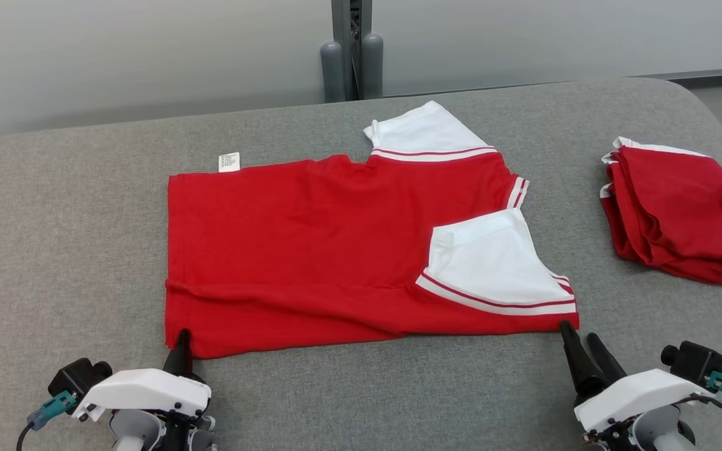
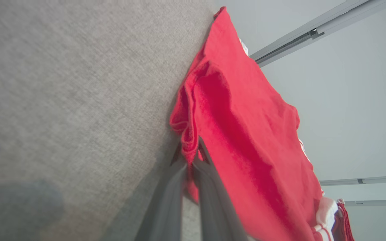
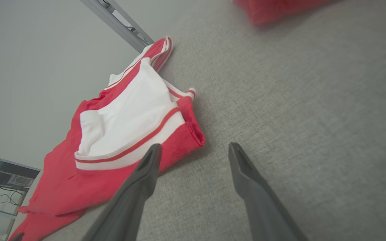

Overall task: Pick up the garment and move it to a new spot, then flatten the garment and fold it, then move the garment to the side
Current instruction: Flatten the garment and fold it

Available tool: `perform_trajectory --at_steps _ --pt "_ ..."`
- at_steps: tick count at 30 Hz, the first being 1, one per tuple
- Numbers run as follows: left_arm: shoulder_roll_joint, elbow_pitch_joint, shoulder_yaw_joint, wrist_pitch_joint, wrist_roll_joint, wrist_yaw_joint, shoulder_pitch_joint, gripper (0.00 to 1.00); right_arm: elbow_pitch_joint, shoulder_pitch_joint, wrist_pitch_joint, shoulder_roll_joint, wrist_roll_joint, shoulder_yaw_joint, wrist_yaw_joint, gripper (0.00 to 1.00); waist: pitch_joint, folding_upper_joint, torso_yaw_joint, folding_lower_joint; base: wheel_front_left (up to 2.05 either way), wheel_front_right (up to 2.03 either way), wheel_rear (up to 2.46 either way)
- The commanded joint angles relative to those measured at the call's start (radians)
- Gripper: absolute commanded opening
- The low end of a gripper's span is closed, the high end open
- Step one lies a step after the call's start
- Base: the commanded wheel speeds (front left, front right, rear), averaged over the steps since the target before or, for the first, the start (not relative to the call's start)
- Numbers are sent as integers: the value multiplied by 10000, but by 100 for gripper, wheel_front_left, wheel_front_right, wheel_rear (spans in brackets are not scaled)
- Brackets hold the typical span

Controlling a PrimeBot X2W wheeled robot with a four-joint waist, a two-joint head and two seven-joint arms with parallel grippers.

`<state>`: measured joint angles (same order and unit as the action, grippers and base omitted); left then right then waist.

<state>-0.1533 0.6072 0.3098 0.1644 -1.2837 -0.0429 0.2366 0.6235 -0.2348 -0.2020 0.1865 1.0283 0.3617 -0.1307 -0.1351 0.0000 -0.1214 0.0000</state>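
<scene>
A red garment [image 1: 311, 250] with white sleeves lies spread flat on the grey table [image 1: 54, 250], folded lengthwise. My left gripper [image 1: 180, 341] is shut on its near left corner; in the left wrist view the red garment [image 2: 243, 134] bunches between the two closed fingers of the left gripper [image 2: 190, 157]. My right gripper [image 1: 577, 335] stands open at the near right corner. In the right wrist view the red garment [image 3: 122, 134] has its corner by the left finger of the right gripper [image 3: 195, 150], with nothing between the fingers.
A second red garment [image 1: 680, 213] lies folded in a pile at the table's right edge. Behind the table stands a grey post [image 1: 351, 50] against a pale wall. Bare grey surface stretches left of the spread garment.
</scene>
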Motion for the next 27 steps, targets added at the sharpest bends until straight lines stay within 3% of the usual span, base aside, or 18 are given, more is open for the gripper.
perform_trajectory --at_steps 1,7,8,9,10,12,14,20,27 --pt "17 69 28 6 71 114 146 0 125 -193 27 -32 -38 -31 -1 100 -21 0 74 0 0 0 0" --pt "64 154 118 8 121 246 202 0 867 -691 172 -319 353 11 -1 100 -35 0 380 0 0 0 0" --pt "75 160 133 -1 130 255 207 0 946 -780 153 -351 444 9 -1 78 -29 0 426 0 0 0 0" --pt "75 160 133 -1 130 255 207 0 946 -780 153 -351 444 9 -1 78 -29 0 426 0 0 0 0" --pt "89 155 143 2 130 286 202 0 999 -876 96 -352 521 7 -1 49 -24 0 463 0 0 0 0" --pt "117 119 145 13 106 323 181 0 1092 -1036 56 -340 702 38 -1 36 -7 0 526 0 0 0 0" --pt "123 26 133 61 79 400 128 0 1162 -1148 76 -285 843 123 -1 0 22 0 575 0 0 0 0" --pt "52 -699 26 62 -153 907 -327 0 613 -1258 0 74 1473 253 -1 0 151 0 662 0 0 0 0" --pt "-203 -2364 82 -13 -366 1011 -1990 0 -665 -202 223 1127 2164 153 -1 0 429 0 842 0 0 0 0"
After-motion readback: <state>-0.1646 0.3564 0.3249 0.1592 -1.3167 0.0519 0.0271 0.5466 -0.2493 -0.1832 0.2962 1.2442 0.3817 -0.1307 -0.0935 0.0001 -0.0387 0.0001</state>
